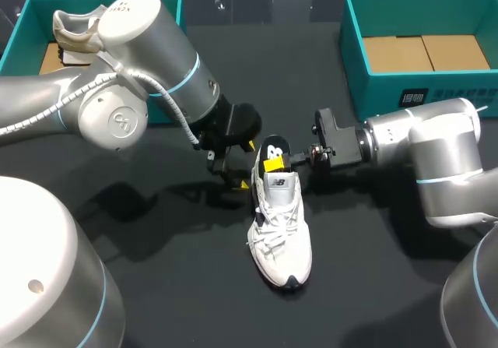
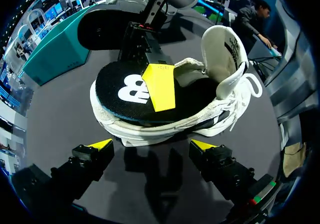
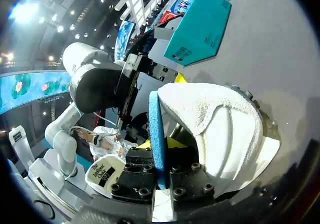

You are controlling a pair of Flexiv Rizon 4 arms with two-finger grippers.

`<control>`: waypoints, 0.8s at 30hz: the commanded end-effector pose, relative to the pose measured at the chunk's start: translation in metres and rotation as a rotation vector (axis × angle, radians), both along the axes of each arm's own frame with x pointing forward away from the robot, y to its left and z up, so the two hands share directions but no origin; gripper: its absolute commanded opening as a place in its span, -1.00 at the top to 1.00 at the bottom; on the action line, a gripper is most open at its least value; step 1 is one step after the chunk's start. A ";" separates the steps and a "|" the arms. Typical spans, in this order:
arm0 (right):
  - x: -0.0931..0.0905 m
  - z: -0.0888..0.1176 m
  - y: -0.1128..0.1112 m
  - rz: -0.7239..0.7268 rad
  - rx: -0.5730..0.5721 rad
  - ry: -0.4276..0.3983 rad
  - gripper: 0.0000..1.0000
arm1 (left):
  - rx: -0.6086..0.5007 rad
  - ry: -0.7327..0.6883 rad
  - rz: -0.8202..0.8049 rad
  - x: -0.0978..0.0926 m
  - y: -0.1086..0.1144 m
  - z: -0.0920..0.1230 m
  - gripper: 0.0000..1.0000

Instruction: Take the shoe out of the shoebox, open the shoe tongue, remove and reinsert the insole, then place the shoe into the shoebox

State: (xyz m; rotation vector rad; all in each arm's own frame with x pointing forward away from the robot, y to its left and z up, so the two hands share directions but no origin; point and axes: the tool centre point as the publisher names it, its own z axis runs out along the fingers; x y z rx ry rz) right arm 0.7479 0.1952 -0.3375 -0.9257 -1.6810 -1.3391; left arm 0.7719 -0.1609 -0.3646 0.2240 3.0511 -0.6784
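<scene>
Pinching insole (image 3: 156,129), R fingers (image 2: 160,86); blue underside wrist-only

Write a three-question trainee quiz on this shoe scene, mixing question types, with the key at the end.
1. True or false: the left gripper is shut on the shoe.
2. Multiple choice: the right gripper is clamped on A) a lace, B) the insole, C) the tongue.
3. Fill in: a second shoe lies in the shoebox on the robot's ___ side.

Key: 1 false, its fingers stand open, short of the shoe. 2 B. 3 left.
</scene>
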 end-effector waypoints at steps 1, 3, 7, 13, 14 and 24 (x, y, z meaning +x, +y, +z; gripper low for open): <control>-0.004 -0.012 0.004 0.025 -0.013 0.049 1.00 | 0.000 -0.001 0.000 -0.001 0.001 0.000 -1.00; -0.006 -0.013 0.004 0.010 -0.008 0.045 1.00 | 0.000 -0.001 0.000 -0.001 0.001 0.000 -1.00; -0.006 -0.009 0.002 -0.012 0.008 -0.004 1.00 | 0.000 -0.001 0.000 -0.001 0.001 0.000 -1.00; 0.002 0.006 0.001 -0.024 -0.016 -0.067 0.22 | 0.000 -0.001 0.000 -0.001 0.001 0.000 -1.00; 0.004 0.008 0.000 -0.026 -0.022 -0.077 0.24 | 0.000 -0.001 0.000 -0.001 0.001 0.000 -1.00; 0.021 0.026 -0.003 -0.006 -0.055 -0.127 0.44 | 0.000 -0.001 0.000 -0.001 0.001 0.000 -1.00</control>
